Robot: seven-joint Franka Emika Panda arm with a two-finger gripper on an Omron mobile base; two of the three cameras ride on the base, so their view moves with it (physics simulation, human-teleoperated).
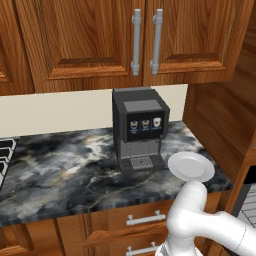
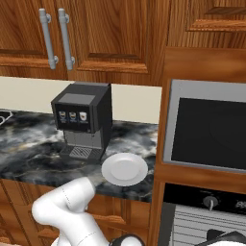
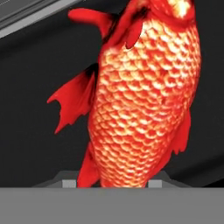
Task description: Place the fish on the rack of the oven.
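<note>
in the hand view a red-orange scaled fish (image 3: 144,100) looms close to the camera, its body running from the bottom edge up to the top right, pointed fins spread to either side, against a dark surface with a pale grey strip across the upper left corner. the fingertips show at the bottom edge, one on each side of the fish, but whether the gripper is clenched on it or has let go cannot be told. out in the kitchen, the white arm (image 1: 200,225) bends low toward the right, in front of the wooden drawers — its far end dropping out of the picture. on the dark marbled counter (image 1: 60,170) a black coffee machine (image 1: 140,127) stands against the cream wall, and a white plate (image 1: 191,166) sits just beside it near the counter's front edge. to the right, the black-framed oven (image 2: 209,132) is set in wooden cabinetry, with a light-grey wire rack (image 2: 192,230) visible below its control knob (image 2: 209,203).
</note>
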